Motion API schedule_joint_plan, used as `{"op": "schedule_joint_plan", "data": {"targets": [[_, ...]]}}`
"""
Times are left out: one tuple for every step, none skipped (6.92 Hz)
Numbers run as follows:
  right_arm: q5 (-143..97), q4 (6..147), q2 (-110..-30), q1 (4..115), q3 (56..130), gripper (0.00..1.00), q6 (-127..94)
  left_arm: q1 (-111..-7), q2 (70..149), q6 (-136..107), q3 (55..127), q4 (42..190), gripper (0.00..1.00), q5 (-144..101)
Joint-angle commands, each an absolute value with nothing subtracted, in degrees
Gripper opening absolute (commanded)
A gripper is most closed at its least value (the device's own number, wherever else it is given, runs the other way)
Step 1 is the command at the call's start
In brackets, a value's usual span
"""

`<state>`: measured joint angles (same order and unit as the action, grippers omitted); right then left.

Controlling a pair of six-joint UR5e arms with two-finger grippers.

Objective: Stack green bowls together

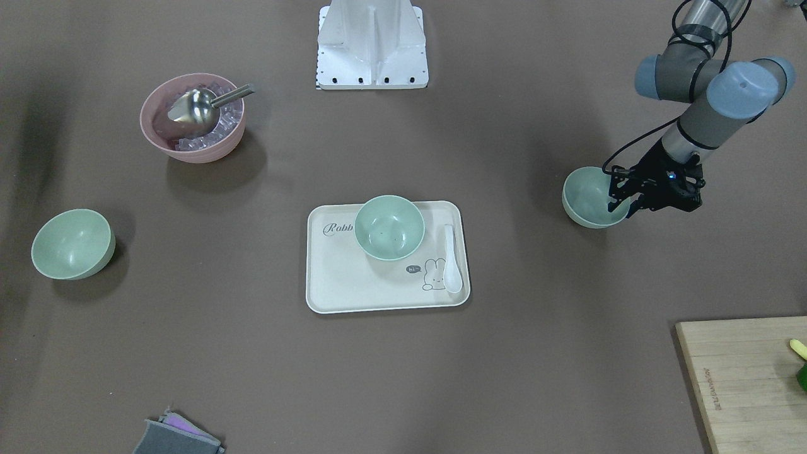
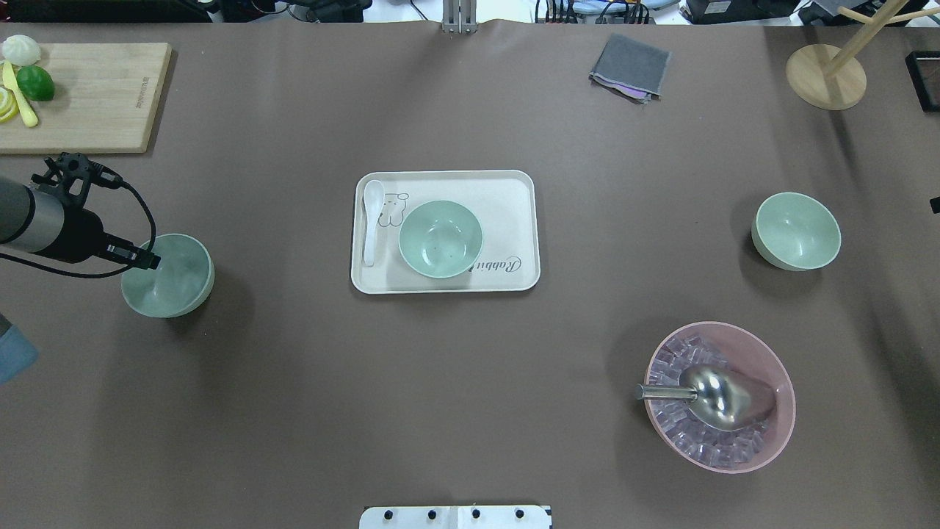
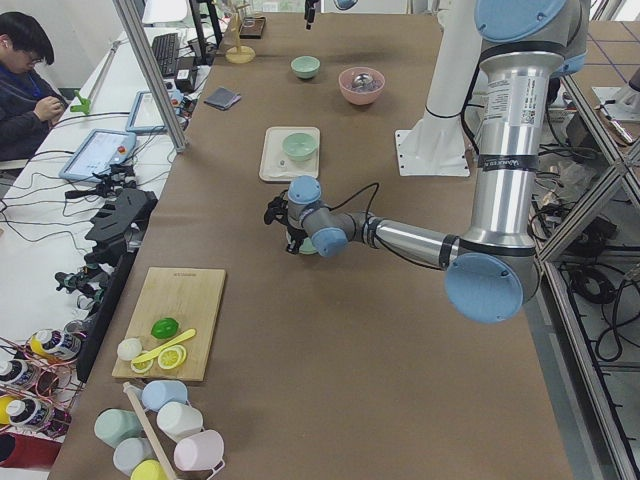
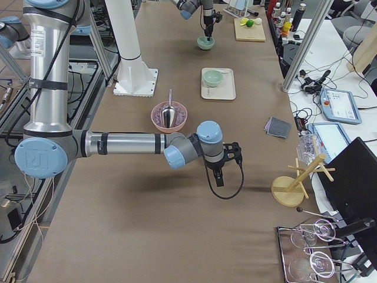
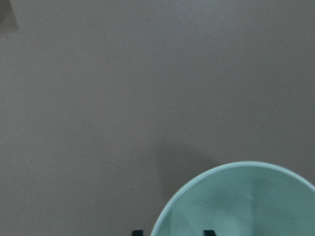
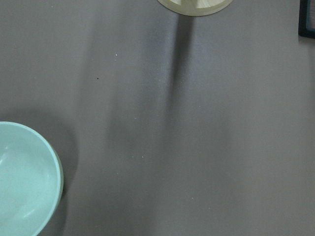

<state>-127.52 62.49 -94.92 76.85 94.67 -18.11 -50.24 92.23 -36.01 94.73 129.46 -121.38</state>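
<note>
Three green bowls sit apart on the brown counter (image 1: 567, 353), none nested in another. The middle bowl (image 1: 389, 227) stands upright on a cream tray (image 1: 353, 287) printed with a rabbit, with a white spoon (image 1: 451, 258) lying on the tray just beside it.

Well out to the robot's left of the tray is the second bowl (image 1: 586, 195), and the left gripper (image 1: 621, 207) reaches down onto its rim. The left wrist camera shows the jaws spread, one tip outside the wall and one inside (a clear gap remains, so the rim is straddled, not pinched).

Well out to the robot's right of the tray, the third bowl (image 1: 72, 244) sits upright by itself.

The right gripper (image 4: 218, 180) hangs over bare counter farther to that side of the tray, pointing down; whether its jaws are spread or pressed together I cannot tell.

A larger pink bowl (image 1: 211, 153) of ice with a metal scoop (image 1: 195, 107) stands right of the tray, nearer the robot's base.
</note>
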Motion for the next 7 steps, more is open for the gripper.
{"op": "schedule_joint_plan", "data": {"targets": [[-127.62, 62.49, -94.92, 76.82, 94.75, 1.00, -18.11, -50.19, 92.11, -35.95, 94.83, 129.46, 0.00, -121.38], [-127.62, 62.49, -94.92, 76.82, 94.75, 1.00, -18.11, -50.27, 92.11, -35.95, 95.10, 129.46, 0.00, -121.46], [-127.62, 62.49, -94.92, 76.82, 94.75, 1.00, -18.11, -50.27, 92.20, -35.95, 96.32, 129.29, 0.00, -122.16], [-127.62, 62.40, -94.92, 76.82, 94.75, 1.00, -17.84, -50.27, 92.81, -36.21, 98.24, 128.50, 0.00, -123.82], [-127.62, 62.23, -94.92, 76.82, 94.75, 1.00, -17.49, -50.27, 94.20, -36.82, 99.91, 126.58, 0.00, -125.32], [-127.62, 59.27, -95.70, 76.73, 94.22, 1.00, -17.32, -50.19, 98.13, -41.44, 100.11, 125.78, 0.00, -125.42], [-127.53, 56.63, -96.41, 76.73, 93.35, 1.00, -17.66, -48.71, 102.44, -48.18, 100.02, 124.47, 0.00, -125.16]]}}
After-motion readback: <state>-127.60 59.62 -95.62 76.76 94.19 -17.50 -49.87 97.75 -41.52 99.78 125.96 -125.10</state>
